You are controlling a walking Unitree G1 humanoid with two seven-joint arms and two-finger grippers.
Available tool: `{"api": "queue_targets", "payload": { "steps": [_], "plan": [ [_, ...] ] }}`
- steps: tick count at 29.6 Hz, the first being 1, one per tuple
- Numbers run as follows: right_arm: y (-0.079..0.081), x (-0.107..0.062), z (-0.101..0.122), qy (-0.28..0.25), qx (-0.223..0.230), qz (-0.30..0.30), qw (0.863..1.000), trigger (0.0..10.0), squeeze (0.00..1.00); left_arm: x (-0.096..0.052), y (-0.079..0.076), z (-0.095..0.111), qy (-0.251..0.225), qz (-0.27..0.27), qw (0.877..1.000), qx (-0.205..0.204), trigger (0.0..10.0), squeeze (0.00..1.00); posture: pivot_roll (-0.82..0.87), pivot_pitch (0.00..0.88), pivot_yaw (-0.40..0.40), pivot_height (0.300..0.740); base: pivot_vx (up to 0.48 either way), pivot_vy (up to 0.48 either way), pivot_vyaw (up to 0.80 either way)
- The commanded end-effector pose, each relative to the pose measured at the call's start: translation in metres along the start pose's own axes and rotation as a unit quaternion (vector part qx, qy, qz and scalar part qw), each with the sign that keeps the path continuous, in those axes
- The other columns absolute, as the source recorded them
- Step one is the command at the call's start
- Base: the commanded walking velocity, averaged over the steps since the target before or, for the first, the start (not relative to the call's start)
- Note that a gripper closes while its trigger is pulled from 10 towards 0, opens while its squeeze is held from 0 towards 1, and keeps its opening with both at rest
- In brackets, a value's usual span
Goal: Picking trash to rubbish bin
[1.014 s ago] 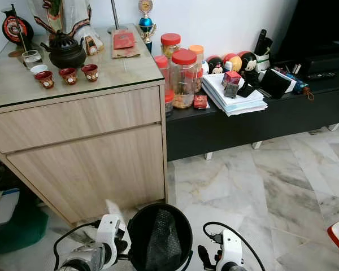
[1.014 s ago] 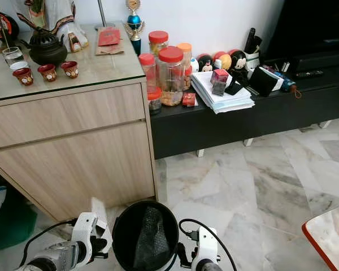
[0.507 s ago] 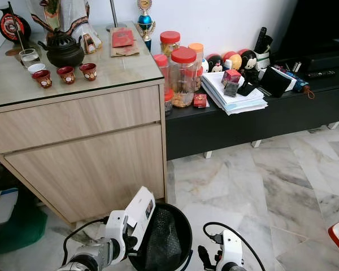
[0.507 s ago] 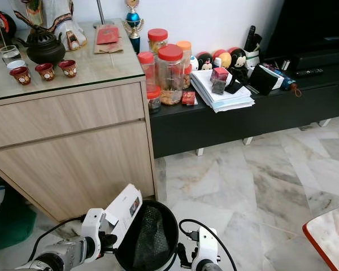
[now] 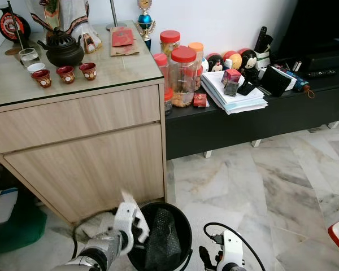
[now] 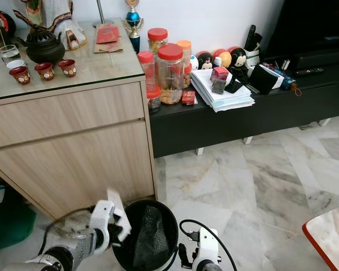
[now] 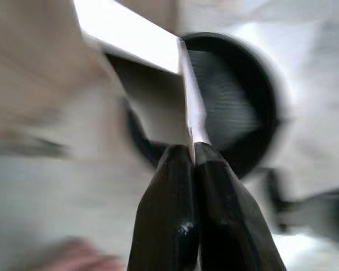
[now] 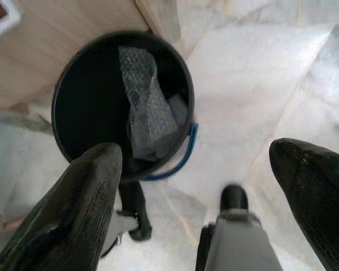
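From the head, the left pincer [image 5: 137, 213] sits at the black bin's [image 5: 183, 226] rim by the wooden cabinet [image 5: 85, 164]; its blurred wrist view shows it clamped on what looks like white card [image 7: 152, 51]; the right pincer [image 8: 203, 186], spread apart, looks at bubble wrap [image 8: 147, 107] inside.

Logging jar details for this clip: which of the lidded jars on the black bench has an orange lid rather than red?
The small jar at the back right of the cluster; the other jars' lids are red.

arms silver | wrists white | black cables looped | left hand [image 7: 195, 164] fingers glossy black
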State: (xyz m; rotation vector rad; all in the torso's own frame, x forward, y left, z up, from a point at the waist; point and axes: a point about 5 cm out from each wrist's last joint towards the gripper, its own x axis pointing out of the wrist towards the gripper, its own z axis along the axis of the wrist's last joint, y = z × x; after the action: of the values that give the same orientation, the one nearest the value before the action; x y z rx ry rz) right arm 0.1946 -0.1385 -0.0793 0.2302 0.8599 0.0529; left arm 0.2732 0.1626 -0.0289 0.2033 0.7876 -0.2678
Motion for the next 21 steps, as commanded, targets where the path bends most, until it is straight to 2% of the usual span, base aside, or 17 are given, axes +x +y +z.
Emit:
{"api": "queue_targets", "payload": {
  "steps": [1,4,8,9,13,15,18,21],
  "plan": [
    [0.007,0.003,0.013,-0.02,-0.029,0.016,0.999,10.0,0.0,-0.001,0.002,-0.002,-0.001,0.007,0.999,0.042,10.0,0.0,-0.08,0.061,0.009,0.74,0.0,0.0,0.0],
    [0.018,0.006,0.022,-0.027,-0.077,0.045,0.996,10.0,0.0,-0.002,0.001,-0.005,-0.003,-0.006,0.998,0.061,10.0,0.0,-0.09,0.063,0.008,0.74,0.0,0.0,0.0],
    [0.026,0.009,0.037,-0.043,-0.099,0.066,0.992,10.0,0.0,-0.003,-0.009,-0.009,-0.009,-0.075,0.994,0.083,10.0,0.0,-0.08,0.066,0.004,0.74,0.0,0.0,0.0],
    [0.027,0.01,0.039,-0.044,-0.107,0.07,0.991,10.0,0.0,-0.003,-0.014,-0.011,-0.007,-0.104,0.988,0.115,10.0,0.0,-0.08,0.068,0.002,0.74,0.0,0.0,0.0],
    [0.029,0.01,0.039,-0.042,-0.114,0.078,0.99,10.0,0.0,-0.006,-0.02,-0.011,-0.005,-0.163,0.967,0.195,10.0,0.0,-0.07,0.07,0.0,0.74,0.0,0.0,0.0],
    [0.03,0.01,0.038,-0.039,-0.117,0.081,0.989,10.0,0.0,-0.006,-0.018,-0.005,-0.015,-0.174,0.963,0.208,10.0,0.0,-0.07,0.07,0.0,0.74,0.0,0.0,0.0],
    [0.031,0.009,0.036,-0.036,-0.118,0.085,0.989,10.0,0.0,-0.007,-0.014,-0.002,-0.016,-0.168,0.963,0.208,10.0,0.0,-0.07,0.07,0.0,0.74,0.0,0.0,0.0],
    [0.032,0.009,0.032,-0.032,-0.122,0.088,0.988,10.0,0.0,-0.008,-0.007,-0.007,0.002,-0.163,0.957,0.24,10.0,0.0,-0.07,0.077,0.003,0.74,0.0,0.0,0.0]
  ]
}}
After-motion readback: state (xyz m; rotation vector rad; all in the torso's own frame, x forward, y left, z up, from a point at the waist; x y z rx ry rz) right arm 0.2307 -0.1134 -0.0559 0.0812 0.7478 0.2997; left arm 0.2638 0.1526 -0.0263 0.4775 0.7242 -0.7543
